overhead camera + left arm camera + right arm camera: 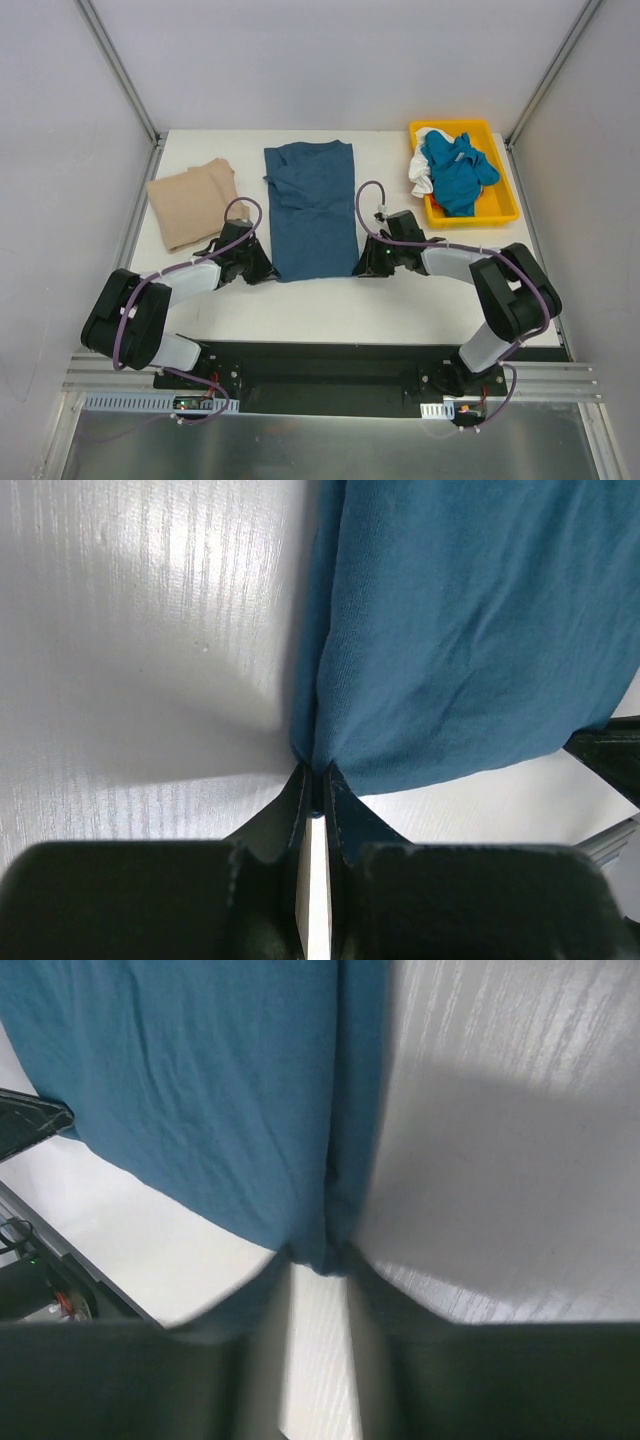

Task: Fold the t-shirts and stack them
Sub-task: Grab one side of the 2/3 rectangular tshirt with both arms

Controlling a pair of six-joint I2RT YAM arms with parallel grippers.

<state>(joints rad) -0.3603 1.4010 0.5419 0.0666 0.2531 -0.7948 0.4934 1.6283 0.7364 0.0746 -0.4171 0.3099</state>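
Teal-blue t-shirt point(312, 210) lies lengthwise down the middle of the table point(420, 305), its sides already turned in so that it makes 1 long strip running away from the arms. To its left, apart from it, sits the tan t-shirt point(192, 202), already folded. At the far right the yellow tray point(478, 218) holds a bright blue shirt point(458, 172) and a white shirt point(421, 172), both in a heap and not yet dealt with.

The 2 arms reach in from either side to the 2 near corners of the strip. The left gripper point(316, 778) is low on the table with its fingers point(288, 815) pinched together on the near left corner, the cloth bunching at the tips. The right gripper point(318, 1262) flanks the near right corner. Its wrist view is smeared, and I cannot tell whether the tips have the cloth clamped.

My reading is that this is the grasp before the crosswise fold of the strip. The next move calls for a firm hold on the right corner too. Then both corners should be lifted together, level, and carried toward the far end so the near edge lands square. If 1 side slips or leads, the fold will likely go askew.
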